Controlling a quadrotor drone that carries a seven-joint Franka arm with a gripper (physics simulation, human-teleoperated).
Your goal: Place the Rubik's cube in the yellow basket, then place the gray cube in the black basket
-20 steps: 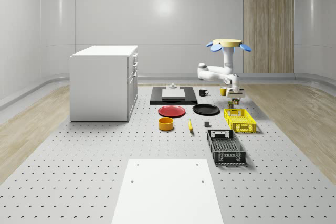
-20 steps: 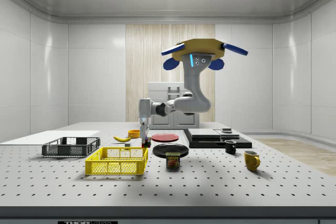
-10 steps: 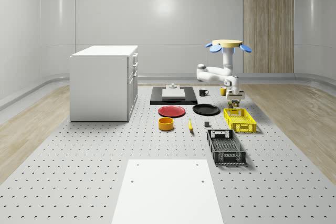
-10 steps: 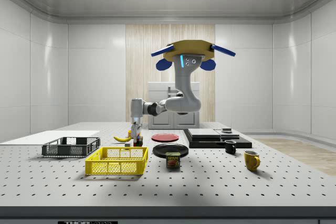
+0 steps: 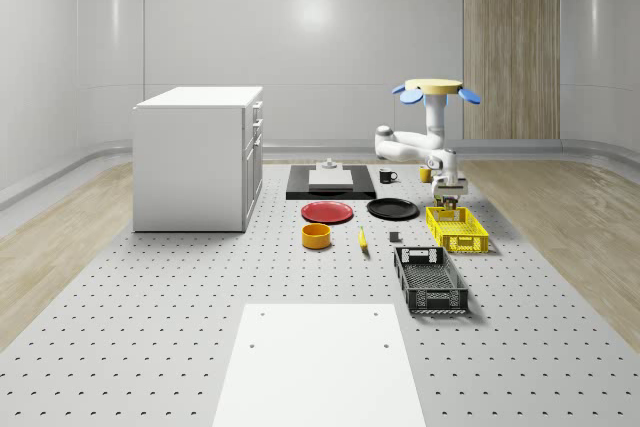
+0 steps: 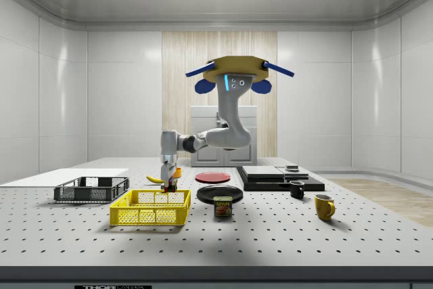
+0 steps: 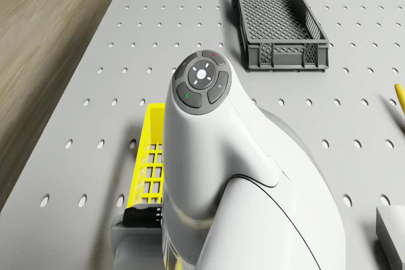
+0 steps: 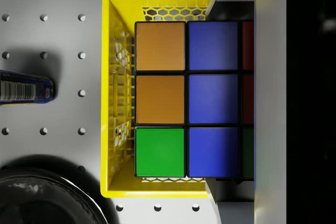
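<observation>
Orange, blue and green tiles of the Rubik's cube (image 8: 186, 99) sit clamped between your gripper (image 6: 168, 185) fingers, with the yellow basket (image 8: 118, 103) directly beneath it. Your drone (image 6: 232, 72) hovers above the table (image 5: 180, 347), off to one side of the gripper. The cube looks offset toward one end wall; release now and it may clip that rim and tumble out. The black basket (image 5: 430, 278) lies just beyond, the gray cube (image 5: 394, 237) beside it.

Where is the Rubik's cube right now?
The hand holds the Rubik's cube just above the yellow basket, at its end nearest the Spam can.
</observation>
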